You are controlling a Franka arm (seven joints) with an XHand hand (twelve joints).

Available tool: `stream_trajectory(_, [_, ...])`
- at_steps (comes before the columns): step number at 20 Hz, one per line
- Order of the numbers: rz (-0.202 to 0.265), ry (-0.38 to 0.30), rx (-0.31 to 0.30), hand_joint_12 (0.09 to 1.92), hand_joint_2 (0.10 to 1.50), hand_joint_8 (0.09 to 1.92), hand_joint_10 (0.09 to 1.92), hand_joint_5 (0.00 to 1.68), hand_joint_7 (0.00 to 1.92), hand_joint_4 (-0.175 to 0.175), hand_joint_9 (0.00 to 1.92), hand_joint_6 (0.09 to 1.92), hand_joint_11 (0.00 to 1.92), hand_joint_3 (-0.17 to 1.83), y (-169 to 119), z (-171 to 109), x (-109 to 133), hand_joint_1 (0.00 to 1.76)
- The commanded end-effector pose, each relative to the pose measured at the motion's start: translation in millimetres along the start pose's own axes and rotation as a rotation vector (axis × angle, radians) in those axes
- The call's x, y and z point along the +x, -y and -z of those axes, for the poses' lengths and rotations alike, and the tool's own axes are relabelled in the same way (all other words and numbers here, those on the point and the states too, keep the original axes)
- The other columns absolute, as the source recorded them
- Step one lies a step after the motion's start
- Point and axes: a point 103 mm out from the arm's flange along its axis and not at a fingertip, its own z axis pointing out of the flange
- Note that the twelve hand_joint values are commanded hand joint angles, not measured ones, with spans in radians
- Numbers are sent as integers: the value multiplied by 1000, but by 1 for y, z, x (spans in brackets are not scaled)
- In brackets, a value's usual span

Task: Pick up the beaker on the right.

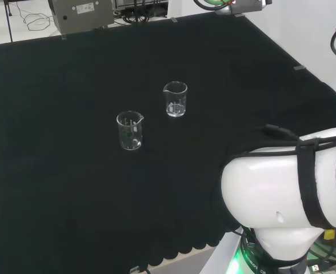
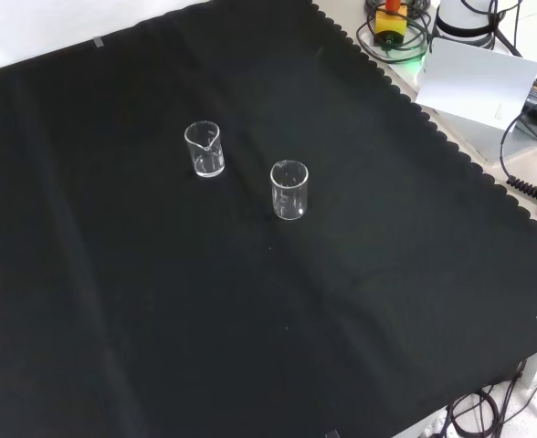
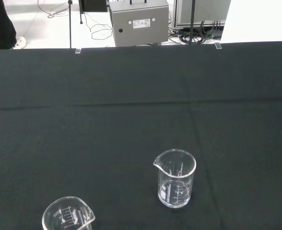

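1. Head view has two clear glass beakers standing upright on the black cloth of the counter (image 1: pixel 71 194); the right beaker (image 1: pixel 175 99) stands a little farther off than the left beaker (image 1: pixel 130 131), and the two are near each other but not touching.
2. Seen from the front camera, the same two beakers stand near the middle of the cloth, one up and to the left (image 2: pixel 205 149) and one lower and to the right (image 2: pixel 289 190); by the quarter turn between the cameras, I judge the upper-left one to be the target.
3. The white arm link (image 1: pixel 282 182) sits low at the right of the head view, well apart from both beakers, so the approach seems not yet begun. I cannot tell whether the fingers are apart or together.
4. What could go wrong: the beakers look alike and stand close, so the hand may go to the wrong one, or knock the neighbour over while it reaches.
5. Clear glass is hard to see on black cloth, and it may slip, tip or roll if it is touched off-centre.
6. The cloth lies flat with a scalloped edge. Behind the counter stands a grey metal box (image 3: pixel 140 21), with cables on the light floor.
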Motion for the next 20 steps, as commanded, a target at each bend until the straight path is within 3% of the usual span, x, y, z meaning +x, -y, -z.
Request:
stream_trajectory(1, [0, 10, -10, 1287, 1085, 508, 87, 304, 47, -35, 434, 135, 32, 464, 0, 0, -1, 243])
stream_trajectory(3, [0, 10, -11, 1267, 1231, 469, 87, 304, 10, -32, 388, 87, 6, 356, -2, 1, -1, 105])
stream_trajectory(5, [-1, 9, -15, 1262, 1271, 459, 87, 306, 1, -31, 377, 87, 1, 320, -2, 0, -3, 72])
stream_trajectory(13, [-22, 8, 18, 1260, 1284, 456, 87, 309, 0, -30, 374, 87, 0, 301, -13, -16, -10, 69])
stream_trajectory(20, [-69, -10, 63, 1261, 1284, 454, 87, 312, 0, -30, 373, 87, 0, 286, -26, -52, -26, 85])
